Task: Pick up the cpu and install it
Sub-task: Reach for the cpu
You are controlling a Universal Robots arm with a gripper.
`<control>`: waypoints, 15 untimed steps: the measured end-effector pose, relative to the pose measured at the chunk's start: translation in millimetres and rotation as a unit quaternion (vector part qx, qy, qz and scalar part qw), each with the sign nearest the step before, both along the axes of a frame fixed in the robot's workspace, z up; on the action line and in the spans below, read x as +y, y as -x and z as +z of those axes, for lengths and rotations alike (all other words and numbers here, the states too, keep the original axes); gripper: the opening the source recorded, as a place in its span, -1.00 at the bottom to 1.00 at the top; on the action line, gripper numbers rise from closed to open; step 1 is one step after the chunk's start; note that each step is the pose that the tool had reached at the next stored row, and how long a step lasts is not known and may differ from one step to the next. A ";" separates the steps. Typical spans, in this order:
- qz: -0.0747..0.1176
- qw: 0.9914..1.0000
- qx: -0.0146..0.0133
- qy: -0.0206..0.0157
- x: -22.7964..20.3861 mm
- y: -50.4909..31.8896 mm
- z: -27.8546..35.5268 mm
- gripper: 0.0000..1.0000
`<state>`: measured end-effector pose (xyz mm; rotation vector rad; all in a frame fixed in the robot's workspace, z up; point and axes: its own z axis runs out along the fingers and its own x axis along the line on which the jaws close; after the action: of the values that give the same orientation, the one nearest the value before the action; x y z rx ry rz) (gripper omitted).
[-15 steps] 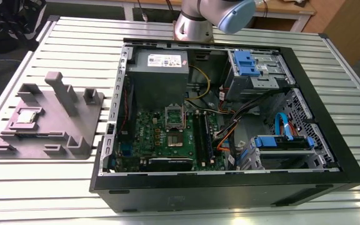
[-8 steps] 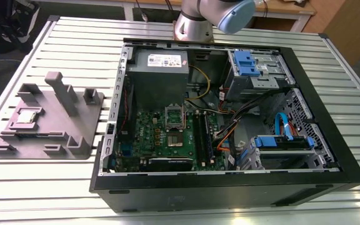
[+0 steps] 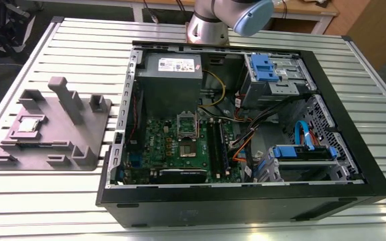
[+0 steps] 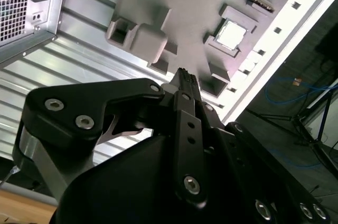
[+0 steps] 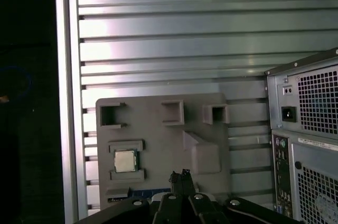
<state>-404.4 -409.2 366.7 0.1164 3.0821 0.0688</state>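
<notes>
On fixture plate [image 3: 54, 134], the exterior view's left: cpu [image 3: 30, 124], ungrasped; hand [image 5: 182, 174] closed, empty; misaligned descent could nick its rim.

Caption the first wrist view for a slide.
The gripper hangs over the grey plate, cpu resting in its pocket, computer case beside.

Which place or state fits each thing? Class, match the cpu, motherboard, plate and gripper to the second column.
Things:
1 cpu
2 motherboard
3 plate
4 gripper

Places or states:
A on the table, beside the case
B in a pocket of the plate
C empty, apart from the cpu
D inside the case

Pairs: 1-B; 2-D; 3-A; 4-C
</notes>
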 end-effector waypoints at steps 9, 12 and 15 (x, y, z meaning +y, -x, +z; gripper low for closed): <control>0.000 1.000 0.000 0.000 -6.3 21.1 -12.2 -0.79; 0.000 1.000 0.000 0.000 -7.8 24.6 -16.5 -0.79; 0.000 1.000 0.000 0.000 -8.8 26.8 -19.9 -0.79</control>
<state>-431.2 -418.0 346.8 0.1165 3.0821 0.0689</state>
